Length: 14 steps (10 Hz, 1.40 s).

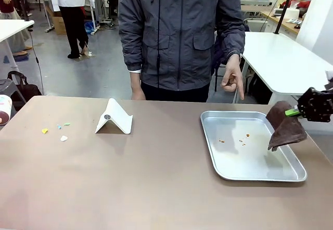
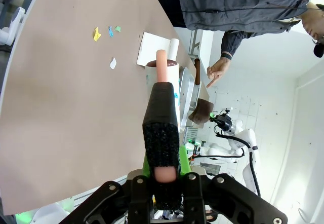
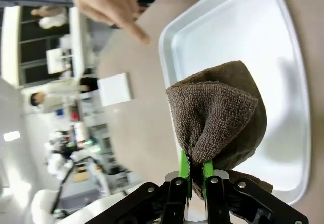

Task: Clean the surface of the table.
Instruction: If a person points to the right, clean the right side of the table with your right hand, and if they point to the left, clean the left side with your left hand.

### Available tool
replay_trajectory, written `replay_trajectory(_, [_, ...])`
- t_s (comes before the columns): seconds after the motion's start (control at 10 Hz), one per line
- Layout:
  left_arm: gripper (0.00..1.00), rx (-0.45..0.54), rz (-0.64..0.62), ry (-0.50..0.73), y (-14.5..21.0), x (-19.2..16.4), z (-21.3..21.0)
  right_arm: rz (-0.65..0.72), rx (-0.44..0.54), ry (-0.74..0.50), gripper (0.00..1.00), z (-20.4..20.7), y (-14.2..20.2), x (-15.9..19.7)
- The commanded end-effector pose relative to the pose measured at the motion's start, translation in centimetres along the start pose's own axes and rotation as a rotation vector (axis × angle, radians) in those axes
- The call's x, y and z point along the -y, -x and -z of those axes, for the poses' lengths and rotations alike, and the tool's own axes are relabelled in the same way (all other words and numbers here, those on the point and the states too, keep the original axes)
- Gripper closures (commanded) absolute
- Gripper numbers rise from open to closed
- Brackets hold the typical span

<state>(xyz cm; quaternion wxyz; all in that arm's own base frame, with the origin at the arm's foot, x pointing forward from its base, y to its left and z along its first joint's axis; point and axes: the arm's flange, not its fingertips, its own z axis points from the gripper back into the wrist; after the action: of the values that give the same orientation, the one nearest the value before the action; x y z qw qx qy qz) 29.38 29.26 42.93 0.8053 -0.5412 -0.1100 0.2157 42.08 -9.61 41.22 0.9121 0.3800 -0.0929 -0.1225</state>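
Desk (image 1: 156, 188), one tray (image 1: 260, 179), four paper scraps (image 1: 45, 130), right end effector (image 1: 292, 112) clamping one cloth (image 1: 286, 128), left end effector (image 2: 163, 165) gripping one roller (image 2: 162, 112).

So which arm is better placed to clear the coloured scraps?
Left: its lint roller is near the scraps on the table; the right gripper holds a brown cloth over the metal tray.
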Motion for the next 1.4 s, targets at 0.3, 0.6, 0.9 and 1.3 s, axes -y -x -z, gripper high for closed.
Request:
replay_trajectory(0.3, [1.00,-0.002,0.001,0.014,0.3,0.3,-0.3,-0.047,0.031,0.304,0.89,5.5,-3.3,-1.7])
replay_trajectory(0.6, [1.00,-0.002,0.001,0.014,0.3,0.3,-0.3,-0.061,0.045,0.370,0.89,9.8,-4.7,-1.9])
replay_trajectory(0.9, [1.00,-0.002,0.001,0.014,0.3,0.3,-0.3,-0.065,0.044,0.394,0.89,13.7,-5.3,-1.4])
replay_trajectory(1.3, [1.00,-0.002,0.001,0.014,0.3,0.3,-0.3,-0.063,-0.002,0.450,0.89,17.1,-4.8,-0.8])
